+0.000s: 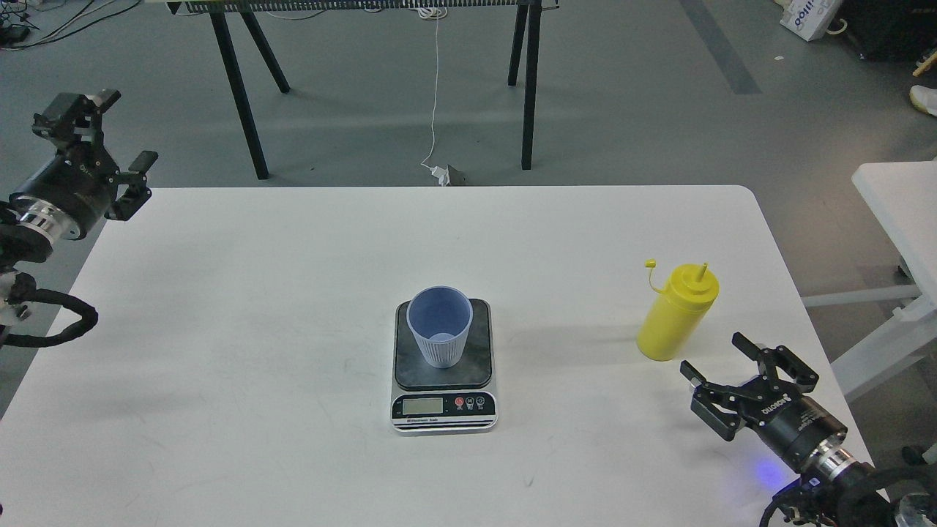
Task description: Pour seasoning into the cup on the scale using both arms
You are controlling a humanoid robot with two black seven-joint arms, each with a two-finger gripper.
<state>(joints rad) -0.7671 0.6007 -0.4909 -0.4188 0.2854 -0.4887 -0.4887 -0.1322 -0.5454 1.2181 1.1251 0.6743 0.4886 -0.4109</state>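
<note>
The yellow seasoning bottle (675,315) stands upright on the white table (293,293) at the right, its small tethered cap hanging off to the left of the nozzle. The light blue ribbed cup (439,326) stands upright on the dark platform of the scale (443,359) at the table's middle. My right gripper (711,353) is open and empty, a little to the right of and nearer than the bottle, apart from it. My left gripper (128,126) is open and empty, raised over the table's far left corner.
A second white table (900,212) stands off the right edge. Black trestle legs (241,95) and a white cable (435,88) are on the grey floor beyond the table. A black cable loop (58,322) hangs by my left arm.
</note>
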